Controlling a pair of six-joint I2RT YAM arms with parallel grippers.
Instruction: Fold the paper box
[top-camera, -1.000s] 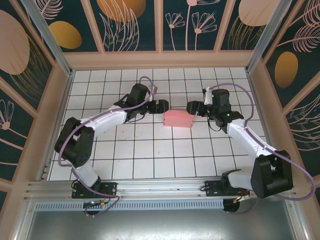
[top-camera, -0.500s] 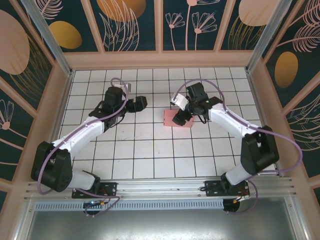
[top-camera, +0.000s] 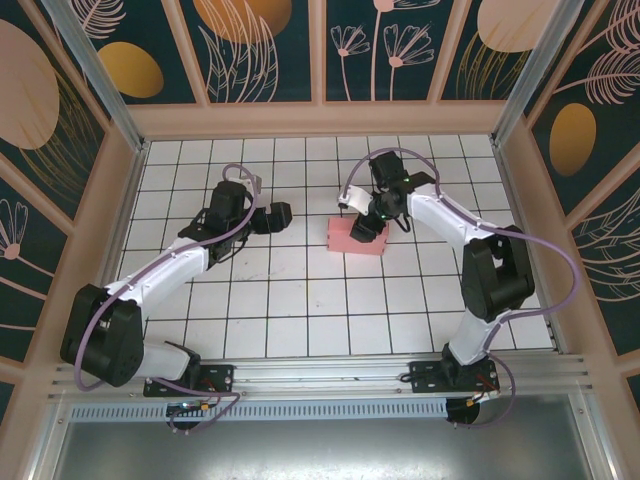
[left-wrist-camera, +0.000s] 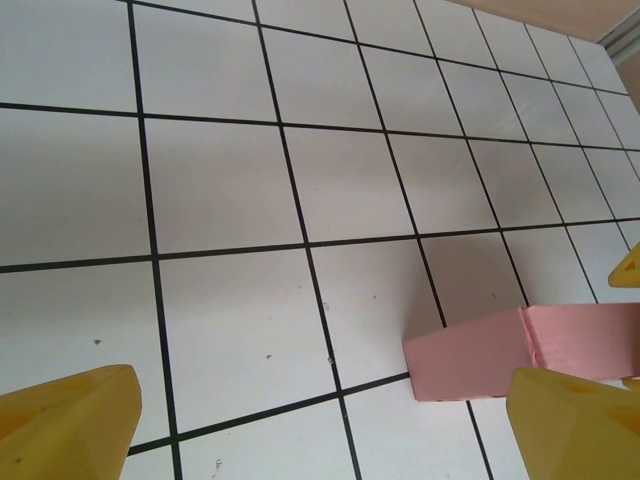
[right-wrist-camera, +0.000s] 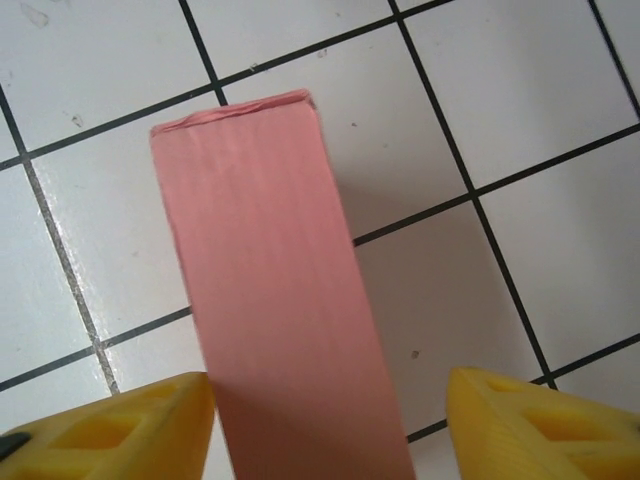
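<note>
The paper box (top-camera: 358, 240) lies flat and closed on the white tiled desk (top-camera: 300, 300), a little above the middle of the overhead frame, with its long axis running left to right. The right gripper (top-camera: 368, 222) hangs directly over it, so the right arm is plainly the nearer one. In the right wrist view the pink card runs from the upper left-centre of the frame down to the bottom edge, passing between the two yellow fingers (right-wrist-camera: 540, 420). The jaws stand wide, wider than the box's short side. The finger at lower left sits hard by the box's edge, though whether it touches cannot be told, and a strip of bare tile shows before the finger at lower right. The box's long axis therefore points straight away from this gripper, and closing would bear on the two long sides. The left gripper (top-camera: 280, 215) is well apart, to the left of the box and aimed toward it, jaws wide and holding nothing. Its wrist view catches the box's near end at lower right. The folding looks close to finished, and thin card squeezed across its width could buckle.
</note>
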